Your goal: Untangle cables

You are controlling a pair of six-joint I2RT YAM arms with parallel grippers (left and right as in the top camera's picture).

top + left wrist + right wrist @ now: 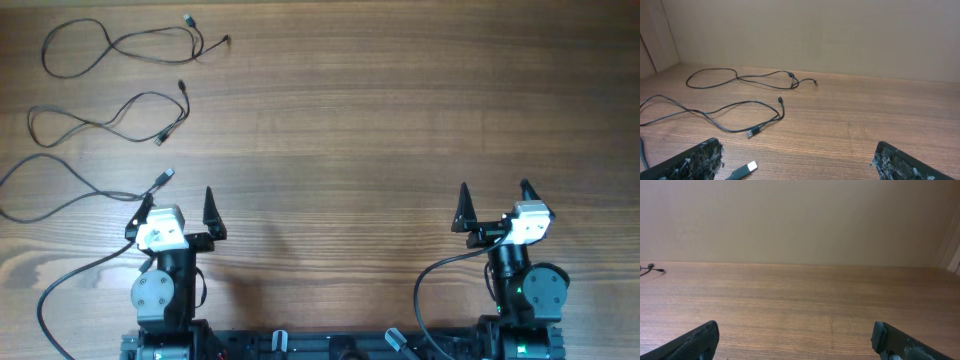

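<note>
- The cables (110, 115) lie as three separate strands, upper left of the overhead frame.
- My left claw (179, 198), wide and empty, has the nearest plug (165, 178) just beside it; a careless sweep could drag that strand onto its neighbour.
- My right claw (495, 190), wide and empty, sits well apart.

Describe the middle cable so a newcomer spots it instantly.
On the wooden table, three thin dark cables lie ahead of the left end effector. The middle cable is second out; its left loop is narrow and flat, unlike the farthest cable's round one.
</note>
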